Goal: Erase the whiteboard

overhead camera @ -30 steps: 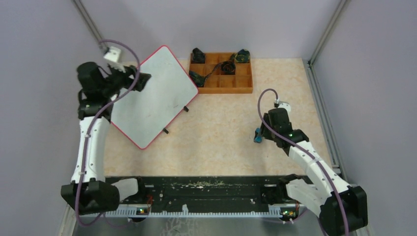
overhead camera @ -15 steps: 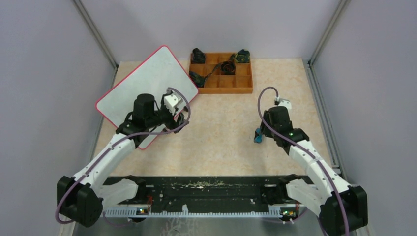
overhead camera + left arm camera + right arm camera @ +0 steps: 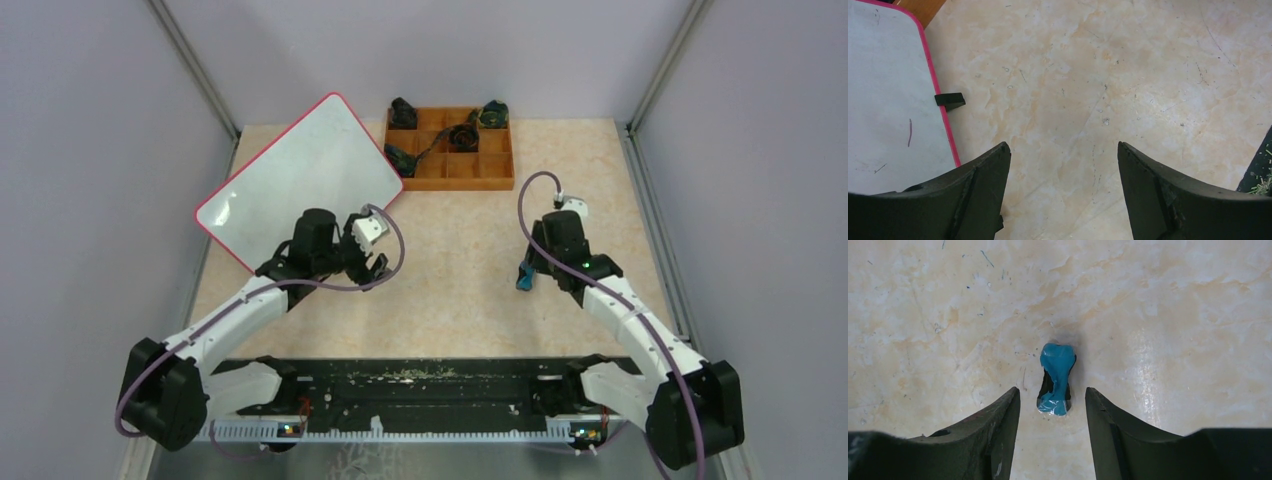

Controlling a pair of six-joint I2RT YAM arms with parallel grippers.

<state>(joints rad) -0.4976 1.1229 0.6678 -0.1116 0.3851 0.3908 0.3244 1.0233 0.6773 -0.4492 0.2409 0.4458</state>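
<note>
The whiteboard [image 3: 300, 180], white with a thin red rim, lies flat at the back left. In the left wrist view its near part [image 3: 888, 100] carries a few faint pen strokes [image 3: 909, 132], and a black foot [image 3: 950, 100] juts from its rim. My left gripper [image 3: 368, 270] hovers open just right of the board's near edge, with only bare table between its fingers [image 3: 1064, 150]. A small blue eraser [image 3: 1057, 377] lies on the table at the right [image 3: 522, 279]. My right gripper [image 3: 1053, 392] is part open above the eraser.
A brown wooden compartment tray [image 3: 450, 150] with dark items stands at the back centre, beside the board's right corner. Grey walls with metal posts close in the sides and the back. The black base rail [image 3: 430, 385] runs along the near edge.
My left arm has swung from the board's far left side across to its near right edge and come lower. The right arm has shifted only slightly over the eraser.
</note>
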